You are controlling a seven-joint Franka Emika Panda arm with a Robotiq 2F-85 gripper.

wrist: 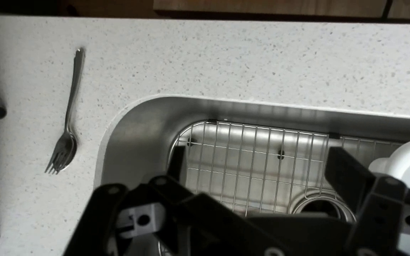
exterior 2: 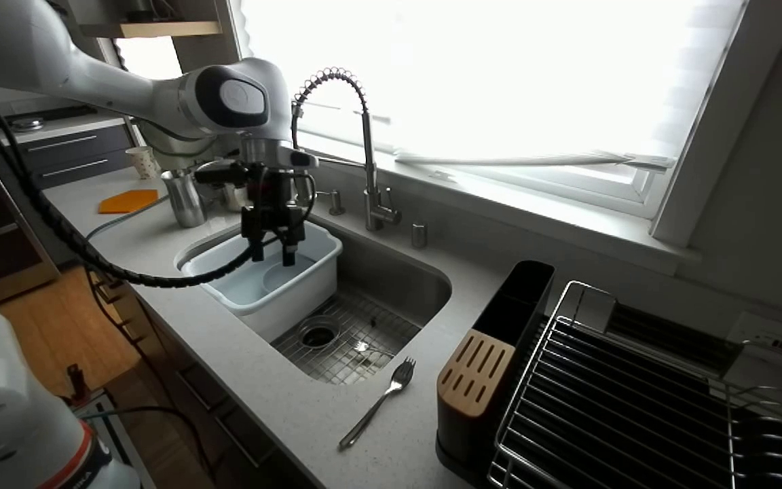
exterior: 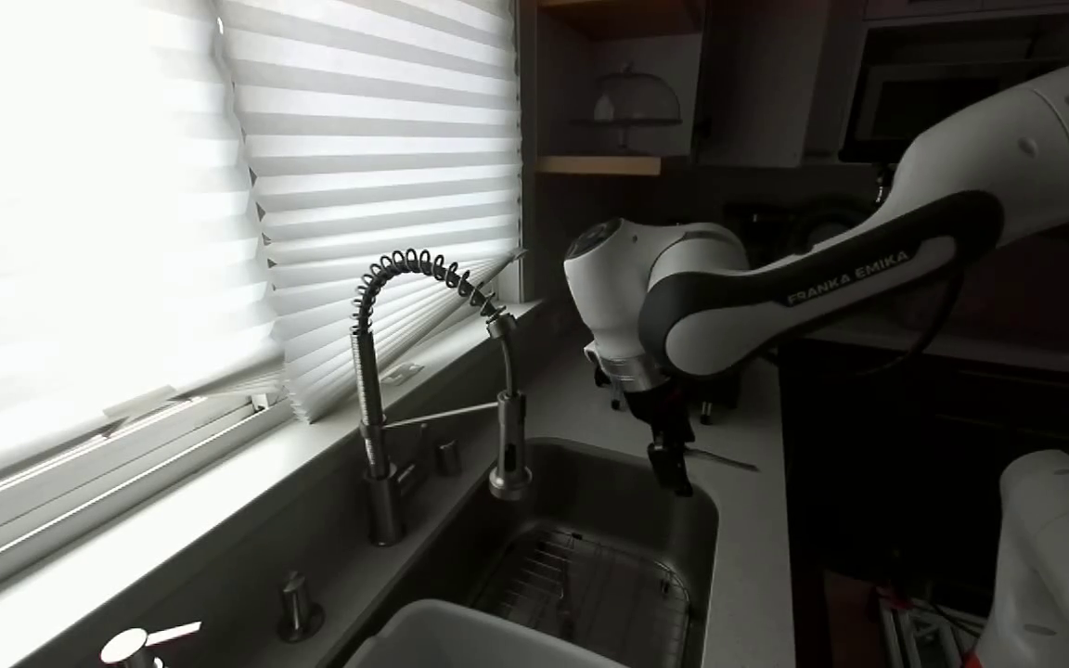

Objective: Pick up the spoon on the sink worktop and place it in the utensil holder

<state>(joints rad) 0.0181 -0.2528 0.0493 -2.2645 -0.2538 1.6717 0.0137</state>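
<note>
In the wrist view: a black two-finger tool (wrist: 256,160) over the steel sink (wrist: 133,138), spread wide and holding nothing, presumably set like this for a grasp to come. On the speckled pale tabletop (wrist: 244,60), just outside the sink's rounded corner, a fork (wrist: 61,144) laid over a spoon (wrist: 73,147); of the latter, chiefly the scooped edge on show. A stacking likely to make lifting the spoon alone awkward.

In an exterior view: same pair, apart from the tool and near a black utensil holder (exterior 2: 455,438) with a slotted wooden top (exterior 2: 474,371), open behind the slots, too dark inside to read. Just beside it, a wire dish rack (exterior 2: 635,347), probably grouped there for drying. Within the sink, a pale plastic dishpan (exterior 2: 296,299), perhaps for soaking, containing a rounded shape (exterior 2: 286,278), possibly a bowl.

In an exterior view: tool pointing downward, likely for a straight-down approach, clear of the coiled-spring tap (exterior: 370,399). Fork and spoon on the tabletop behind, too dim to tell apart. On a wooden shelf (exterior: 599,165), a glass-domed cake stand (exterior: 641,100), with a pale shape (exterior: 604,107) inside or behind; cannot tell which.
</note>
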